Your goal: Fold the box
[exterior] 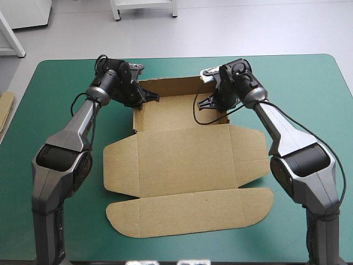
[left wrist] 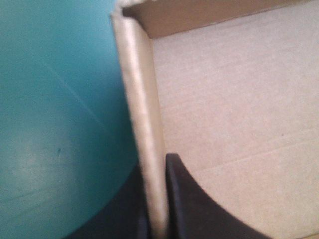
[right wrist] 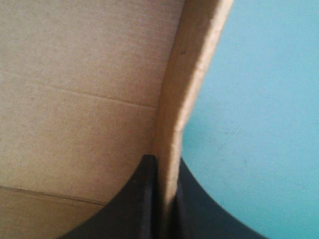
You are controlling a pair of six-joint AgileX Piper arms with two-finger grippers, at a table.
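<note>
Box (exterior: 187, 165) centred on the teal-green cover (exterior: 55, 83), lid flat toward the near edge — left gripper (left wrist: 157, 164) and right gripper (right wrist: 164, 158) each clamp a raised side wall, likely to hold both upright for tucking.

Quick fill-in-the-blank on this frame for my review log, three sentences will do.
The left gripper and right gripper are each shut on a raised ___ of the box. The box's lid lies ___ toward the near edge. The table cover is ___.
Missing: wall; flat; teal-green.
</note>
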